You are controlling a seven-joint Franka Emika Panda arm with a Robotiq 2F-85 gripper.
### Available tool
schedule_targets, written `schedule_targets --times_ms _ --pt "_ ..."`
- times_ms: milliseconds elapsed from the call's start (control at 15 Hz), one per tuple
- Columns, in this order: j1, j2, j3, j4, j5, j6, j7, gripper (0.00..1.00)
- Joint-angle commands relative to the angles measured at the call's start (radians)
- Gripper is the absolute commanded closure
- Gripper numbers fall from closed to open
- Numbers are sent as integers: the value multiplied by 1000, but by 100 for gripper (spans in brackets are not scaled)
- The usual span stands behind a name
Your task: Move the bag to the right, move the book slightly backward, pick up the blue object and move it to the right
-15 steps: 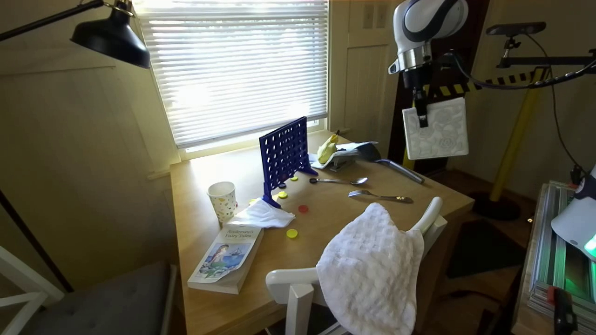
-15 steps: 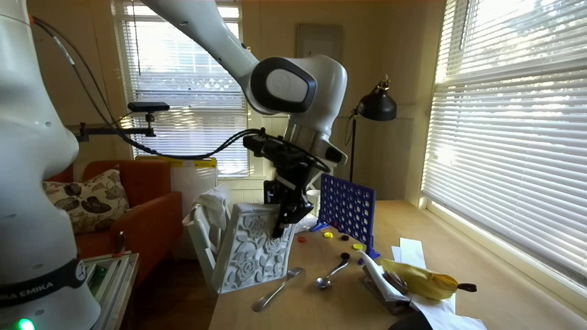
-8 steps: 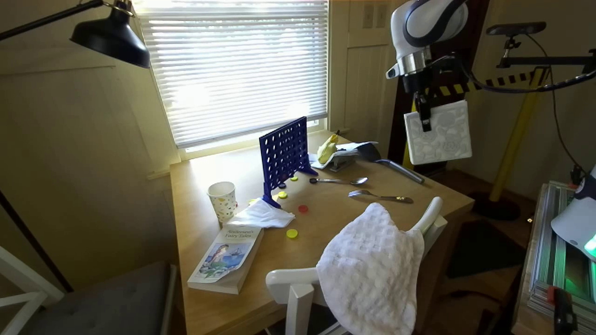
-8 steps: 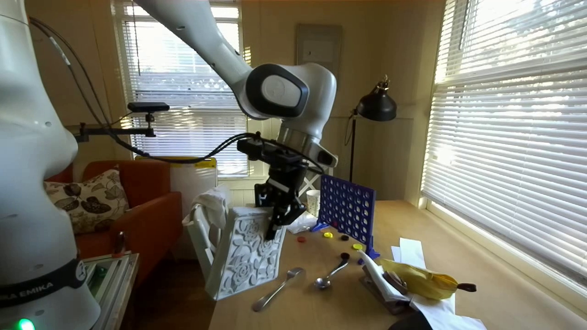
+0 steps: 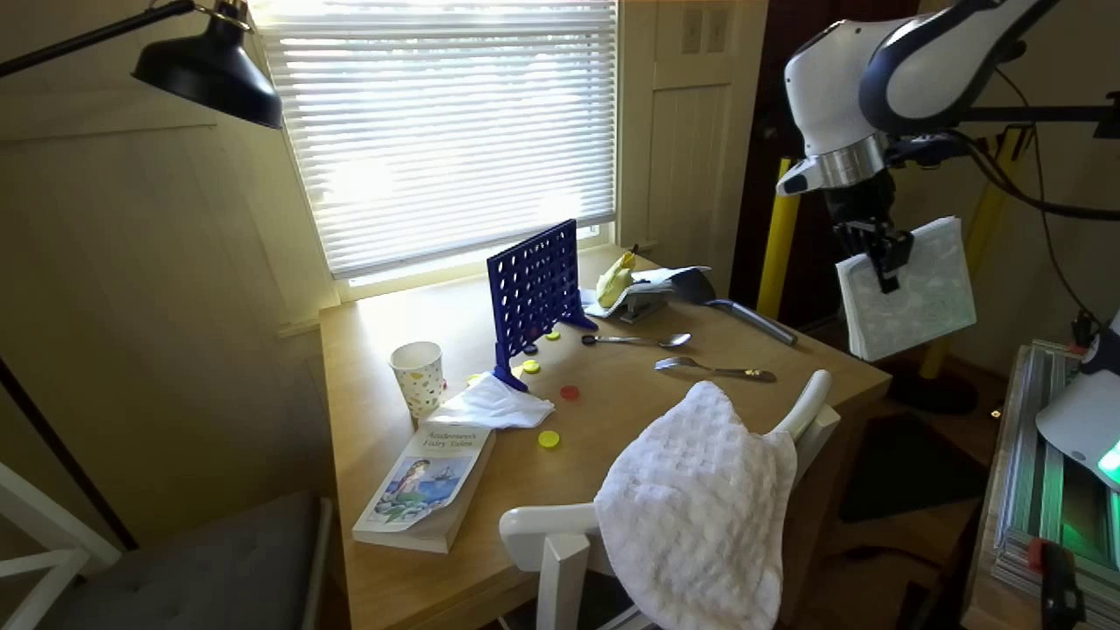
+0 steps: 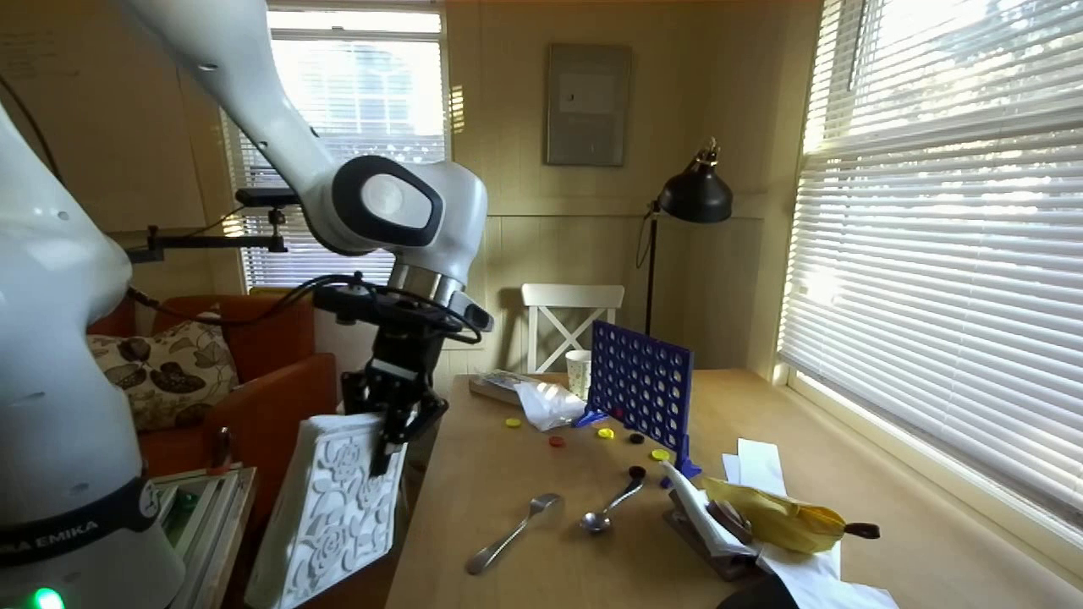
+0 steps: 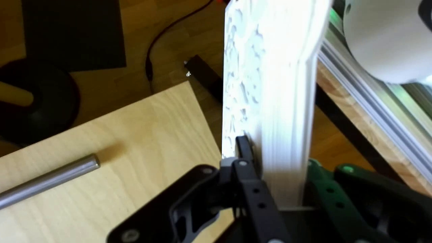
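In an exterior view, noted L to R: book (image 5: 424,486) flat on table (image 5: 525,477), prob. for stability; blue grid (image 5: 536,297) upright mid-table on feet, unlifted. Found gripper (image 5: 891,278) clamped across thickness of white block (image 5: 926,302), presum. best-fitting span, held past table edge.

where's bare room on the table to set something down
One bare patch lies between the window, the patterned cup and the blue grid frame; another between the fork, red disc and towel-draped chair. Crowded: the gap among the book, cup and frame, and around the spatula and papers.
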Motion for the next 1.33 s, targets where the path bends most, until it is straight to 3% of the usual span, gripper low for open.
schedule_targets --times_ms 0,333,600,800,933,1067,1267 --pt "21 -71 0 -18 -119 -11 -80 94" --pt "19 -35 1 -3 -284 147 -143 94" --pt "14 3 -19 -6 -339 399 -183 94" --pt "1 38 -51 -7 -288 619 -177 94" --pt "-15 55 -59 -7 -269 695 -140 94" --pt "-11 76 -71 -7 -202 726 -120 94" --pt "-7 70 -70 -7 -86 651 -67 94"
